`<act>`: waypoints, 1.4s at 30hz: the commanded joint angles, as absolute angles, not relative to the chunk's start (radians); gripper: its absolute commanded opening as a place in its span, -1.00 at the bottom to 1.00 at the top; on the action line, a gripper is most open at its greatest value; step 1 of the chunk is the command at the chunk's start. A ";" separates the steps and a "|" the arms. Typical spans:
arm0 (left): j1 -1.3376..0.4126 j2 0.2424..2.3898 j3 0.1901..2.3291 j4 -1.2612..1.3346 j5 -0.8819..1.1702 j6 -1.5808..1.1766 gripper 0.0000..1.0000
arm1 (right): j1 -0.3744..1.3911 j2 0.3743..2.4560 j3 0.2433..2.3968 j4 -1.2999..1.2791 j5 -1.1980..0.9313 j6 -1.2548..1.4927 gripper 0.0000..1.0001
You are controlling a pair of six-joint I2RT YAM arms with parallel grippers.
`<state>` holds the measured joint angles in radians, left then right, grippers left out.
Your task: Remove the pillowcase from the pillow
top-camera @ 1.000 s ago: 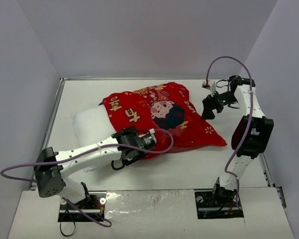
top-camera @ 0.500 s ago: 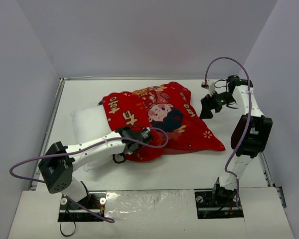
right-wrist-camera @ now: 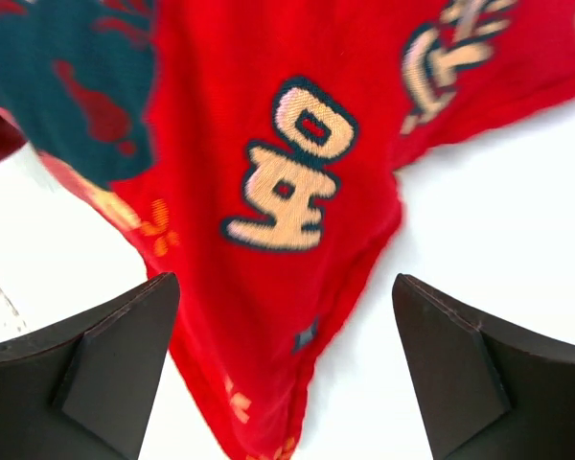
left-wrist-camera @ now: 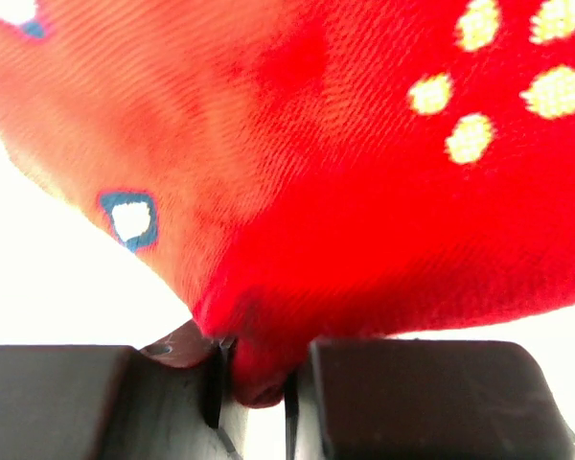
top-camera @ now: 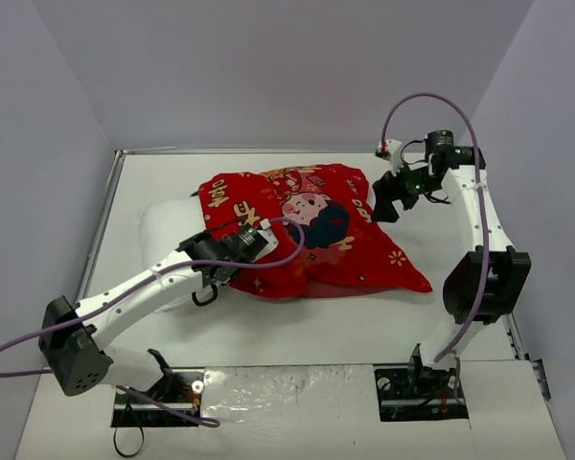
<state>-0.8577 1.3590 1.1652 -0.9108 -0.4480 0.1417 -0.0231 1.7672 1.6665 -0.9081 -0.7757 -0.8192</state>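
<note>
The red pillowcase (top-camera: 311, 235) with its cartoon print lies across the middle of the table, still over the right part of the white pillow (top-camera: 168, 235), which sticks out at the left. My left gripper (top-camera: 241, 245) is at the case's near left edge and is shut on a fold of the red fabric (left-wrist-camera: 259, 364), pinched between its dark fingers (left-wrist-camera: 77, 402). My right gripper (top-camera: 383, 203) hovers open by the case's right edge (right-wrist-camera: 297, 287), well above the fabric.
White table (top-camera: 316, 326) with a raised rim at the left (top-camera: 103, 220) and back. Grey walls enclose the back and sides. A purple cable (top-camera: 297, 251) from the left arm loops over the pillowcase.
My left gripper has shut on the pillowcase's near edge. The right gripper has moved left and further back, to the case's right edge.
</note>
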 commanded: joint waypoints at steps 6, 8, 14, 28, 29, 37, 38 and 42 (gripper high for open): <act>-0.785 1.206 1.246 -0.899 -0.345 0.107 -0.95 | 0.121 1.614 1.702 -0.925 -0.747 -0.517 0.90; -0.772 1.187 1.249 -0.882 -0.328 0.100 -0.95 | 0.191 1.606 1.658 -0.923 -0.706 -0.518 0.91; -0.732 1.160 1.265 -0.865 -0.282 0.081 -0.95 | 0.232 1.606 1.548 -0.835 -0.513 -0.609 0.95; -0.577 1.127 1.331 -0.870 -0.196 0.107 -0.95 | 0.066 1.703 1.578 -0.842 -0.507 -0.888 -1.00; -0.563 1.127 1.336 -0.870 -0.192 0.109 -0.95 | 0.033 1.697 1.586 -0.844 -0.518 -0.893 -1.00; -0.394 1.132 1.377 -0.853 -0.104 0.141 -0.95 | -0.179 1.700 1.675 -0.845 -0.597 -0.914 -1.00; -0.359 1.131 1.379 -0.848 -0.080 0.146 -0.95 | -0.220 1.707 1.684 -0.844 -0.606 -0.919 -1.00; -0.285 1.126 1.376 -0.831 -0.022 0.150 -0.95 | -0.314 1.729 1.693 -0.844 -0.637 -0.928 -1.00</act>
